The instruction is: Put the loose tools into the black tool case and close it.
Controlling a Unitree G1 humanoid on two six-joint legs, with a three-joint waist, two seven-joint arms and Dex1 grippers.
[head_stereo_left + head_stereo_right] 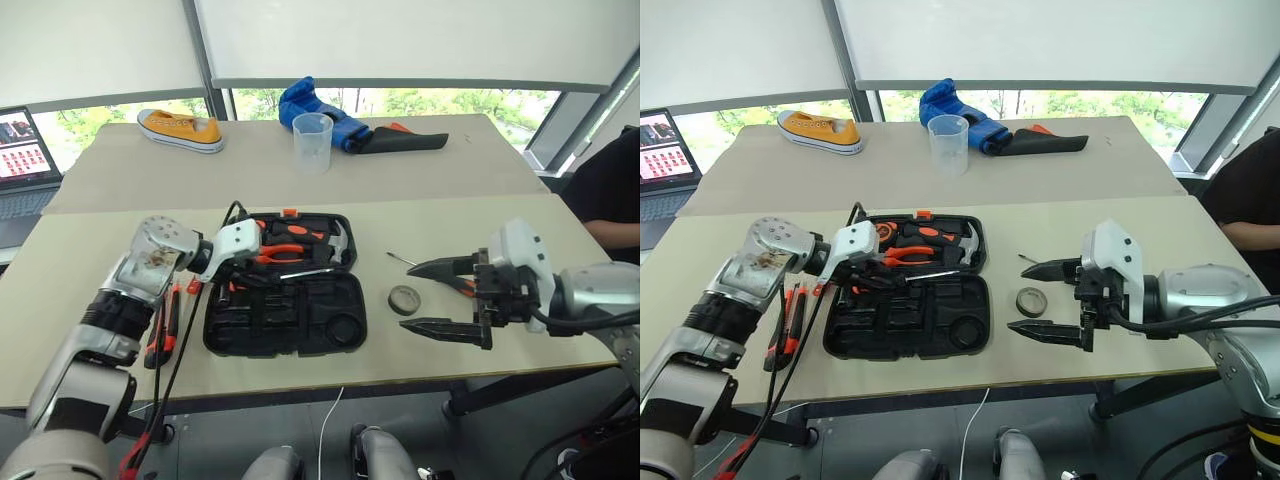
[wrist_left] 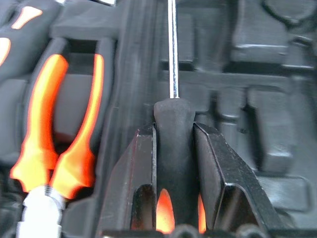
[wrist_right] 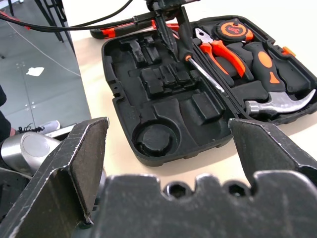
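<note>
While the black tool case (image 1: 285, 300) lies open and flat on the table (image 1: 450, 340), the left gripper (image 2: 173, 163) is clamped on the dark handle of a long screwdriver (image 2: 173, 74), whose steel shaft reaches out past the fingertips along the case's hinge line. Just beside this gripper, in the case's far half, sit orange-handled pliers (image 1: 283, 252), a hammer (image 1: 338, 243) and a tape measure (image 3: 233, 30). The near half, below the gripper, holds only empty moulded recesses. On the gripper's outer side, away from the case, an orange-black utility knife (image 1: 160, 335) rests on the table. The right gripper (image 1: 448, 298) hovers past the case's opposite end, its two fingers spread wide and holding nothing. A small dark tape roll (image 1: 404, 299) lies between that gripper and the case, and a small slim screwdriver (image 1: 402, 259) lies just beyond its upper finger.
</note>
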